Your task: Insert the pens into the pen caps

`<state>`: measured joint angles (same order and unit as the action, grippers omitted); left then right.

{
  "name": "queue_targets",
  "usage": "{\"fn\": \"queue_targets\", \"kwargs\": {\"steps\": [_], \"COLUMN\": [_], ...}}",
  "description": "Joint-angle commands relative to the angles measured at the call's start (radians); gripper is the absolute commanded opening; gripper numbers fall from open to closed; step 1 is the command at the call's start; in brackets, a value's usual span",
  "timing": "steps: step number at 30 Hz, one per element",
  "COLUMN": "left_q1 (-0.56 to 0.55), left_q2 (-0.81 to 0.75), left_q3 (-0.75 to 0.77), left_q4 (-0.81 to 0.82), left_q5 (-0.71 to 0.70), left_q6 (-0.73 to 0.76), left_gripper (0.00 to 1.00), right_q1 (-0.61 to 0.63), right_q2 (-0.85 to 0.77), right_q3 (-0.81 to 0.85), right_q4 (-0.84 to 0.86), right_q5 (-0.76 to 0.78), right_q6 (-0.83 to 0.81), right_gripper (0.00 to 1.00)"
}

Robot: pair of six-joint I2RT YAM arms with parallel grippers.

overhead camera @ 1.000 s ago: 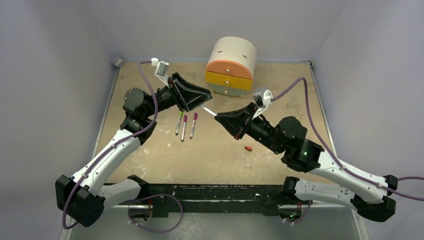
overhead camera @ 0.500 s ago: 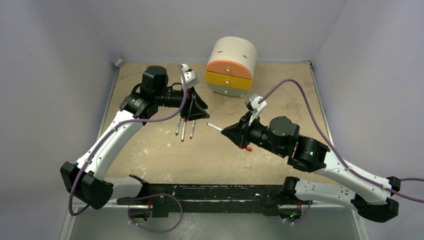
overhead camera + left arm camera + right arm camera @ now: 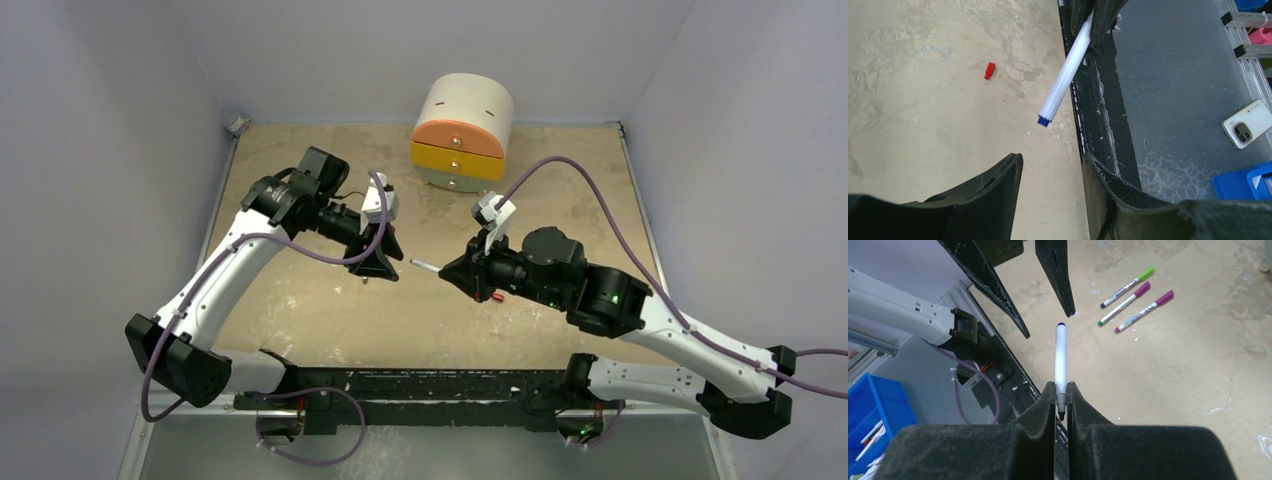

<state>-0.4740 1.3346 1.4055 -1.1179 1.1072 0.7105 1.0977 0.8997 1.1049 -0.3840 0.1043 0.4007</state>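
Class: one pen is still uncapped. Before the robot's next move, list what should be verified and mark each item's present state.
1. Right pincer shut on the uncapped pen: ok.
2. Left pincer open and empty: ok.
3. Red cap lying free, ungripped: ok.
4. Nib end exposed for capping: cannot tell.
5. Three other pens capped: ok.

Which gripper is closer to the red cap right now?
Right. The right gripper, holding a pen, hangs high above the table, nearer to the red cap; the left gripper sits farther left, open.
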Motion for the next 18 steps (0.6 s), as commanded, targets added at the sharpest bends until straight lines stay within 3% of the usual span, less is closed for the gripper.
{"fn": "queue_targets", "kwargs": {"steps": [1, 10, 18], "left_q1": [-0.022, -0.046, -0.065], "left_q2": [-0.039, -0.016, -0.029], "left_q3": [0.03, 0.0, -0.028], "left_q4": [0.018, 0.116, 0.145], "left_q5": [0.055, 0.023, -0.03], "left_q6": [0.024, -0.082, -0.144], "left_gripper": [0.47, 0.46, 0.38], "right_q1": [0.0, -0.001, -0.005], "right_q2": [0.018, 0.103, 0.136], "right_q3": [0.021, 0.014, 0.05], "right_q4": [0.048, 0.133, 0.174], "right_q5": [-0.067, -0.129, -0.098], "right_q6": [-0.024, -0.048, -0.085], "right_gripper": [0.0, 0.0, 0.0]}}
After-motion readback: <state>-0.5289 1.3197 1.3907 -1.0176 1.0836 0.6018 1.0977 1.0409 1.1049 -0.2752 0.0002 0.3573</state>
